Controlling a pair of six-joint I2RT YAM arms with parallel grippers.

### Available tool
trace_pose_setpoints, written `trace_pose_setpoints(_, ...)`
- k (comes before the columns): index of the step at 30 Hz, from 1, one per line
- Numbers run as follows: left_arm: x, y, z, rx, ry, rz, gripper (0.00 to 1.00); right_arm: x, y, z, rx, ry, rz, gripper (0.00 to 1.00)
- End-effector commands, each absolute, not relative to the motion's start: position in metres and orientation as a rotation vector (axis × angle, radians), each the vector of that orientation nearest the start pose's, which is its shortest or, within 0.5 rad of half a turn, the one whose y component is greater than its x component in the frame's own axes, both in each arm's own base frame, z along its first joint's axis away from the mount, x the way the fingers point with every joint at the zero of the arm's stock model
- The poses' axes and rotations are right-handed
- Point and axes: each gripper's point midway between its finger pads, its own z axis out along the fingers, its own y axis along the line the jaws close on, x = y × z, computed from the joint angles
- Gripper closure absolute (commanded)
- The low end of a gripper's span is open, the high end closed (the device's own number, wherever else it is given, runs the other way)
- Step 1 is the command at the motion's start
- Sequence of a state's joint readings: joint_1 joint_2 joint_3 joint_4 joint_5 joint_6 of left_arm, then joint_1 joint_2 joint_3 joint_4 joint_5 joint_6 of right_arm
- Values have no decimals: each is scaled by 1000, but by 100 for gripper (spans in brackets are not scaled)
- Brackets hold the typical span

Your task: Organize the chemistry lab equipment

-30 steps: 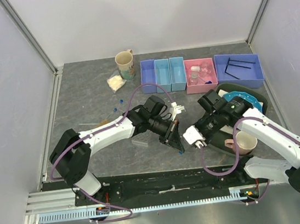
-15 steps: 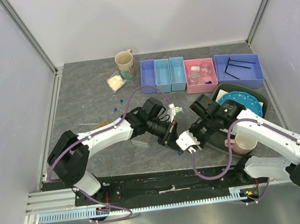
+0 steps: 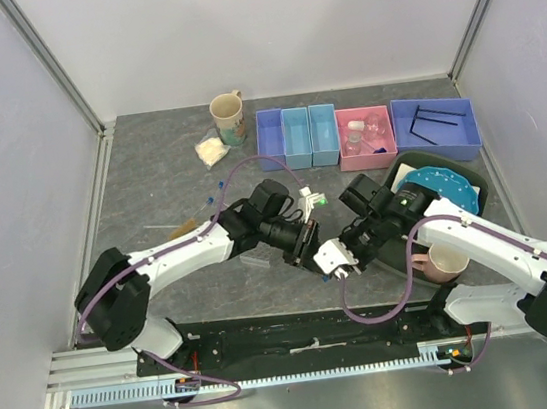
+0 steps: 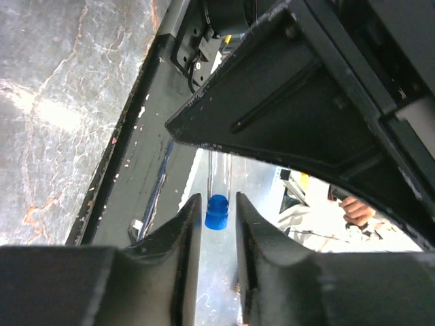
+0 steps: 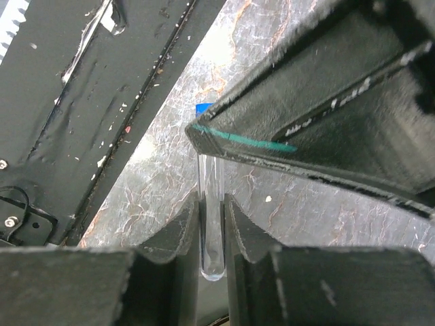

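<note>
A clear tube with a blue cap (image 4: 217,212) spans between my two grippers, which meet tip to tip at the table's middle front. My right gripper (image 3: 335,258) is shut on the tube's rounded end (image 5: 211,238). My left gripper (image 3: 311,244) stands round the cap with a thin gap on each side. Two more blue-capped tubes (image 3: 215,192) lie on the table at the left. The clear tube rack (image 3: 258,259) lies under my left arm. The powder bag (image 3: 210,150) is at the back left. The white-stoppered flask (image 3: 356,133) is in the pink bin and the black tripod (image 3: 435,126) in the blue bin.
A cream mug (image 3: 229,118) stands at the back by the bag. Three small blue bins (image 3: 295,136) line the back. A dark tray at the right holds the blue dotted plate (image 3: 438,186) and a pink mug (image 3: 447,260). A thin stick (image 3: 171,226) lies at the left.
My right gripper has closed on the tube's round end. The left gripper has hardly moved.
</note>
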State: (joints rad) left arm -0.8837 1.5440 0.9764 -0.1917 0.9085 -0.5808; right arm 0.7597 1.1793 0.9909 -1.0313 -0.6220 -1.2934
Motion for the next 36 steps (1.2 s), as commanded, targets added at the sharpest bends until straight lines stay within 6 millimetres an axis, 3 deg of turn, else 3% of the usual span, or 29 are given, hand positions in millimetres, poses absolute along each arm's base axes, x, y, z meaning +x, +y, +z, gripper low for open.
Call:
trace_pose_setpoints(1, 118, -357, 184, 820, 2390, -1639, 62, 135, 230, 165, -2160, 1241, 684, 90)
trace_pose_setpoints(2, 123, -354, 189, 798, 2362, -1625, 53, 136, 232, 168, -2127, 1250, 698, 90)
trace_pose_setpoints(5, 136, -343, 210, 712, 2257, -1576, 42, 137, 239, 187, -1976, 1300, 825, 90)
trace_pose_setpoints(6, 137, -336, 227, 692, 2187, -1569, 41, 137, 241, 193, -1933, 1311, 861, 90)
trace_pose_setpoints(10, 160, -318, 237, 537, 2050, -1425, 37, 129, 253, 220, -1715, 1341, 1139, 90)
trace_pose_setpoints(11, 161, -315, 241, 497, 2023, -1426, 36, 138, 257, 228, -1656, 1310, 1160, 90)
trace_pose_setpoints(12, 164, -315, 264, 477, 1897, -1463, 36, 134, 257, 226, -1559, 1430, 1267, 90)
trace_pose_setpoints(13, 167, -311, 257, 424, 1879, -1457, 35, 137, 260, 229, -1503, 1450, 1308, 90)
trace_pose_setpoints(14, 168, -310, 261, 375, 1852, -1479, 32, 147, 267, 240, -1463, 1398, 1300, 90)
trace_pose_setpoints(15, 170, -310, 281, 357, 1735, -1519, 31, 147, 268, 236, -1366, 1525, 1378, 90)
trace_pose_setpoints(16, 171, -306, 277, 320, 1714, -1517, 25, 152, 271, 238, -1328, 1544, 1383, 90)
trace_pose_setpoints(18, 175, -303, 284, 284, 1668, -1523, 21, 166, 277, 239, -1240, 1567, 1392, 90)
trace_pose_setpoints(21, 183, -300, 298, 246, 1598, -1505, 21, 172, 284, 247, -1078, 1642, 1517, 90)
trace_pose_setpoints(22, 185, -300, 303, 234, 1570, -1505, 21, 176, 287, 253, -1072, 1596, 1516, 90)
trace_pose_setpoints(28, 202, -298, 295, 124, 1588, -1473, 22, 179, 289, 246, -1018, 1629, 1541, 90)
trace_pose_setpoints(36, 209, -306, 286, 72, 1628, -1501, 45, 180, 289, 240, -1007, 1640, 1542, 90)
